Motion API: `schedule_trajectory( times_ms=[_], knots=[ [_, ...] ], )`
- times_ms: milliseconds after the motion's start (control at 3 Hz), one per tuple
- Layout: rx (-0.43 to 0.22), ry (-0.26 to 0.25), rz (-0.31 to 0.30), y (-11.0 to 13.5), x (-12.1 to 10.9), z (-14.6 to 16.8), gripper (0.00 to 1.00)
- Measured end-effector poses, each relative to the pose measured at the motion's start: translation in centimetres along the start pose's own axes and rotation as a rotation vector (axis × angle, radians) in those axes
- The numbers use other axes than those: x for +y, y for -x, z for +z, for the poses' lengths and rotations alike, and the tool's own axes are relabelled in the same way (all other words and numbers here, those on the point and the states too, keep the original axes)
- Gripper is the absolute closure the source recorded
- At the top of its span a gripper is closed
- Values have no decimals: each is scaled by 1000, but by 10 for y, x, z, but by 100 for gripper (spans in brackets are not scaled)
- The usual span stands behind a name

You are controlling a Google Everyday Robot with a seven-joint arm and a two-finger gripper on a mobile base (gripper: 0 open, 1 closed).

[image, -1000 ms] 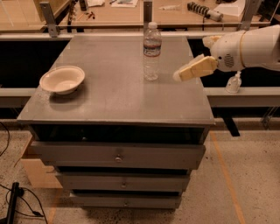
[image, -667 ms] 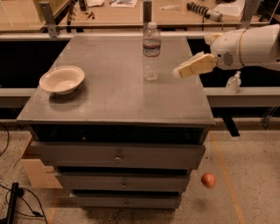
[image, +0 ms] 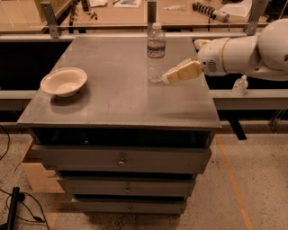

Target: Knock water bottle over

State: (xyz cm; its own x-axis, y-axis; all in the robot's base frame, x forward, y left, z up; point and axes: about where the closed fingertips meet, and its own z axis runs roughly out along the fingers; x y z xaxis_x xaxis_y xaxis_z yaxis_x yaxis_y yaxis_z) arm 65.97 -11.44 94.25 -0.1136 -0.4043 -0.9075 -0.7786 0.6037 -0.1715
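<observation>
The water bottle [image: 156,53] stands upright near the back right of the grey cabinet top [image: 117,96]. It is clear, with a white cap and a dark label band. My gripper [image: 178,73] reaches in from the right on a white arm [image: 252,51]. Its tan tip is beside the bottle's middle on the right, touching it or almost touching it.
A white bowl [image: 63,81] sits on the left of the cabinet top. The cabinet has drawers [image: 120,161] in front. A small pump-top bottle [image: 239,85] stands on the ledge at the right. A workbench [image: 121,11] with tools is behind.
My gripper has moved left and slightly down, closing the gap to the bottle. The bottle still stands upright. A red ball seen on the floor earlier is out of view.
</observation>
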Motion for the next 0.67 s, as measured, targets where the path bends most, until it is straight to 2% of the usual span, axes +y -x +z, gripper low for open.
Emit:
schedule_trajectory(
  times_ms=[333, 667],
  knots=[
    [-75, 50, 20, 2, 2, 50, 0],
    [-117, 71, 29, 6, 2, 78, 0]
  ],
)
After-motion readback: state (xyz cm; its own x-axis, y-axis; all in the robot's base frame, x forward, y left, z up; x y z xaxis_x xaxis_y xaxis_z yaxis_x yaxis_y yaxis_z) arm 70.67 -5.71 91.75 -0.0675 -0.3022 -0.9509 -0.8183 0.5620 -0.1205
